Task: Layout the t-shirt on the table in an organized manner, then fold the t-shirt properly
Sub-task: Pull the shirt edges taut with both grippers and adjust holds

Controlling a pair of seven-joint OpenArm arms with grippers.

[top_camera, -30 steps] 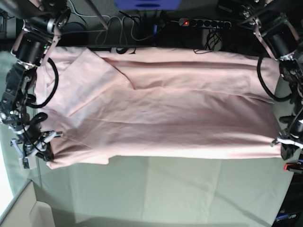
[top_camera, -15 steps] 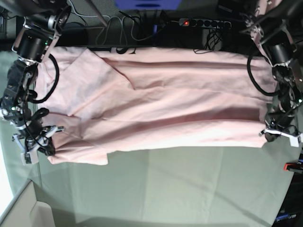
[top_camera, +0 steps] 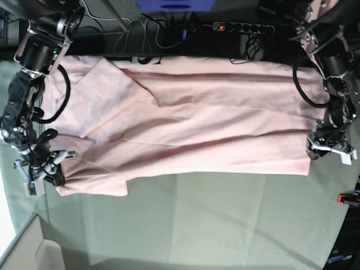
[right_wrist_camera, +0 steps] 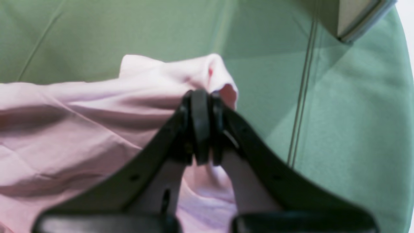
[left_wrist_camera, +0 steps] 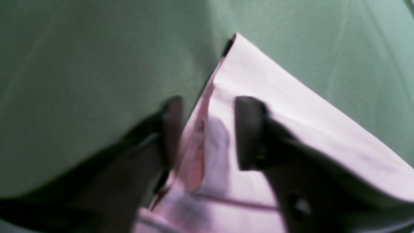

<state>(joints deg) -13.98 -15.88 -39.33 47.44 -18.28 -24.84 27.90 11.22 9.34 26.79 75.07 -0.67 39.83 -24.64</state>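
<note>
The light pink t-shirt (top_camera: 185, 124) lies spread across the far half of the table (top_camera: 197, 225), with creases and a sleeve folded over at the left. My left gripper (top_camera: 315, 153) is at the shirt's near right corner. In the left wrist view its fingers (left_wrist_camera: 249, 129) stand apart around the hem corner of the t-shirt (left_wrist_camera: 275, 97) without pinching it, so the gripper (left_wrist_camera: 210, 132) is open. My right gripper (top_camera: 55, 179) is at the near left corner. In the right wrist view it (right_wrist_camera: 202, 97) is shut on a bunched fold of the t-shirt (right_wrist_camera: 81, 123).
A power strip (top_camera: 242, 26) and cables run along the far edge. A red clamp (top_camera: 344, 197) sits at the right edge. A pale box (top_camera: 28, 247) stands at the near left corner, and its corner (right_wrist_camera: 355, 16) shows in the right wrist view.
My left gripper lowered the near right hem to the table, then opened and let it go. The shirt's near edge shifted with it. The right gripper stayed shut on its corner.
</note>
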